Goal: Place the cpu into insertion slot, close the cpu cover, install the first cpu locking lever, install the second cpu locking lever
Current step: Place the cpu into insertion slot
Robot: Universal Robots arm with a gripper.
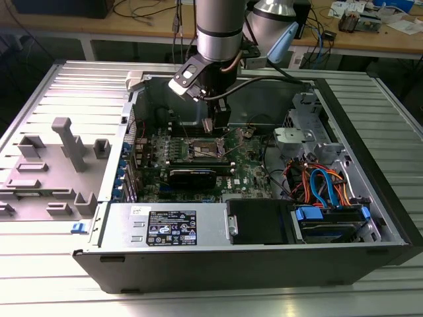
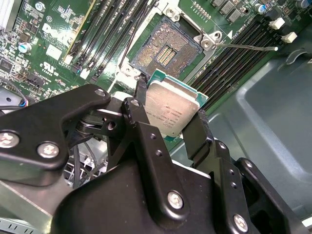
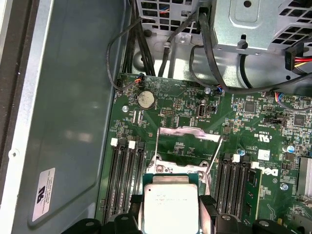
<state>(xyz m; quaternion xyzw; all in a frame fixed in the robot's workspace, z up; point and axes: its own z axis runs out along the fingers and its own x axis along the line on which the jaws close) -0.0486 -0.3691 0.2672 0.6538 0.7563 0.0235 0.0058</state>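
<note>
Motherboard below, hand hovers gripping cpu above insertion slot.

In the first wrist view the cpu, itself cropped at the edge, hides most of the insertion slot.

The arm stands vertical at upper centre of the exterior view, its gripper clamped on the cpu.

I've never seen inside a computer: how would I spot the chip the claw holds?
Inside the open computer case, above its green circuit board, the claw pinches the cpu near the empty insertion slot. It is the flat square with a dull silver top, unlike the long black memory slots.
</note>
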